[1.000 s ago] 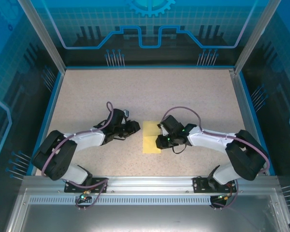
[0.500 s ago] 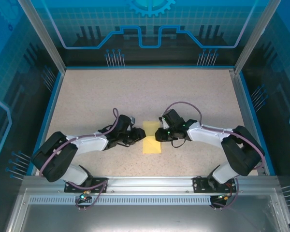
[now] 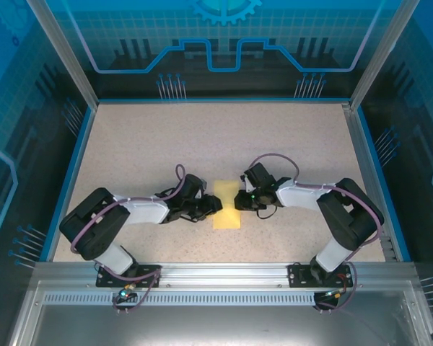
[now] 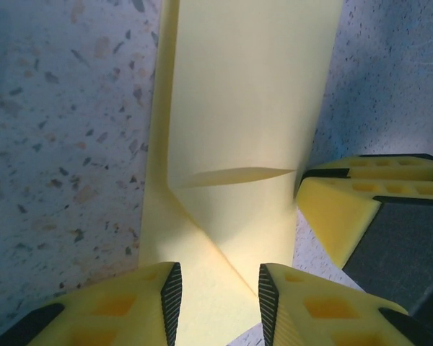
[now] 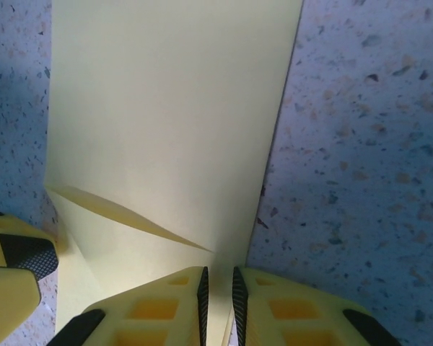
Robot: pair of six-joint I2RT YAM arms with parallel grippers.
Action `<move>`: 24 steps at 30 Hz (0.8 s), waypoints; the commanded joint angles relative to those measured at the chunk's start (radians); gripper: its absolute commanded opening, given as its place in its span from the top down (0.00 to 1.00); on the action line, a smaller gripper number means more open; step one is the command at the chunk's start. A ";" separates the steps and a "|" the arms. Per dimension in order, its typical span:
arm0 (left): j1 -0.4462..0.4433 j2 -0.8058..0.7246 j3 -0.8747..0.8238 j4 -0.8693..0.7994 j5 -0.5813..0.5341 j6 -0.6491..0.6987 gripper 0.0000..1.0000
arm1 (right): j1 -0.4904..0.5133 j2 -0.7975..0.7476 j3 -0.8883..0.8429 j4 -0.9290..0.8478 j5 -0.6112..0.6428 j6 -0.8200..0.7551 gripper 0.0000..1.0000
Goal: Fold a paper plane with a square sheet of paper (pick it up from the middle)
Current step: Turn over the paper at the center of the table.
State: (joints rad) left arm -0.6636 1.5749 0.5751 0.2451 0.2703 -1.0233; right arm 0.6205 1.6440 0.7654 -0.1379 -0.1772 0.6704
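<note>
The square sheet of paper (image 3: 227,220) is plain pale yellow, the table (image 3: 202,137) speckled beige, the back wall (image 3: 289,32) grid-patterned blue

You're looking down on a speckled beige bench (image 3: 224,137) edged by a blue rim (image 3: 220,99). Around it stand see-through blue panels (image 3: 224,43) printed with a grid, lines and a gear, held by aluminium posts (image 3: 63,54). A slotted metal rail (image 3: 224,272) runs along your near edge, under even light.
</note>
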 commanded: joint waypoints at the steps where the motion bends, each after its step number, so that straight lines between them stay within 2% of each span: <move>1: -0.007 0.025 0.032 0.026 0.027 -0.019 0.62 | -0.018 0.019 -0.026 0.035 -0.024 0.023 0.81; 13: -0.007 0.065 0.062 0.021 0.013 -0.046 0.61 | -0.035 0.005 -0.064 0.050 -0.019 0.044 0.81; 24: -0.013 0.063 0.045 0.063 -0.014 -0.137 0.61 | -0.039 0.007 -0.090 0.076 -0.024 0.058 0.82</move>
State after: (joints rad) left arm -0.6666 1.6291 0.6147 0.2794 0.2665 -1.1278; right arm 0.5945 1.6306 0.7055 -0.0452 -0.2184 0.7189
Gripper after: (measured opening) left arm 0.398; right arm 0.186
